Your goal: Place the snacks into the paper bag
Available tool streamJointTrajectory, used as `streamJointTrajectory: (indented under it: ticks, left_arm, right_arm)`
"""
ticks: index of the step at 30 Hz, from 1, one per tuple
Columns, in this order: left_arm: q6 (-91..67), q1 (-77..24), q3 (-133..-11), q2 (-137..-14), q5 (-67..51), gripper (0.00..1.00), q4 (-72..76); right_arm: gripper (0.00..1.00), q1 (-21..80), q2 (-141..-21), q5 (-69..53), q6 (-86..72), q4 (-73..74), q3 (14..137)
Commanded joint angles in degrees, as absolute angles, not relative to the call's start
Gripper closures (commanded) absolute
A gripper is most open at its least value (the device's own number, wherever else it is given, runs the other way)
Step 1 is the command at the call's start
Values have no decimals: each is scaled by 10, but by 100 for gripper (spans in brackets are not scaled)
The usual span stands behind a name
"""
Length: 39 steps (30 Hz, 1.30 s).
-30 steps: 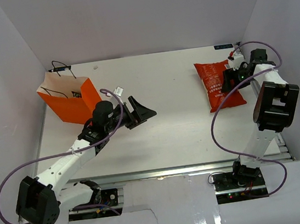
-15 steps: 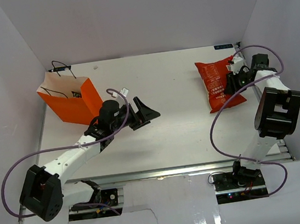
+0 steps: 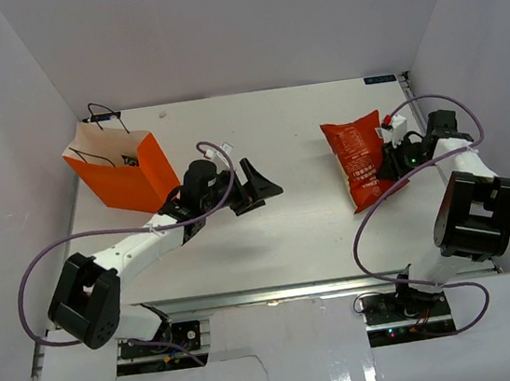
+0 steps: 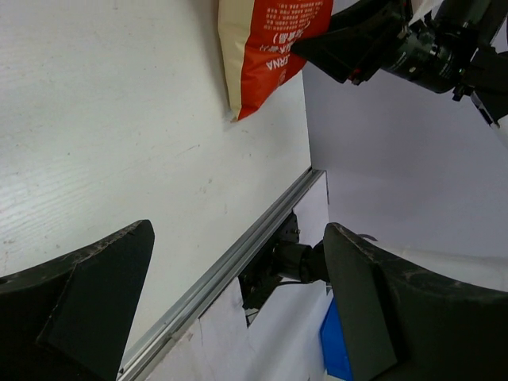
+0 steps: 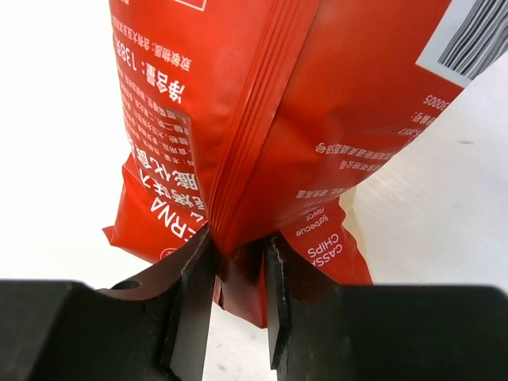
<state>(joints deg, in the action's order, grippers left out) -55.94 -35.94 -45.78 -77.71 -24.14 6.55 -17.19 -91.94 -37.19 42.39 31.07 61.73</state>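
Pickup step: right hand (image 5: 231,270) clamped on crisp packet (image 3: 357,163) seam.
Packet is far across worktop (image 3: 307,231) from paper bag (image 3: 126,174); left hand (image 3: 259,187) gapes empty near bag. Next: lift, carry to bag mouth.

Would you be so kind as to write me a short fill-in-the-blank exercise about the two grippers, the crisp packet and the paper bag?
1. The right gripper is clamped ____ on the crisp packet.
2. The left gripper holds nothing, and its jaws stand ____.
3. The paper bag stands upright at the far ____ corner of the table.
4. The paper bag is bright ____ in colour.

Missing words: shut, open, left, orange.
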Motion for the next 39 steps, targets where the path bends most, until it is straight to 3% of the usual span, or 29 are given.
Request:
streamJointTrajectory:
  ticks: [1,16,35,39]
  left_arm:
    - [-542,-368,-508,-808,-258,2,83]
    - [-510,-398,-673,-986,-255,2,83]
    - [-574,-401,-675,-1028,-134,2,40]
    - [-575,-403,-676,-1034,-136,10,41]
  right_arm:
    - [83,-172,-886,-438,475,378,596]
    - [87,-106,-822,-530,488,417,551]
    - [89,-31,-802,-570,446,391,515]
    - [89,-28,-800,-581,451,397,515]
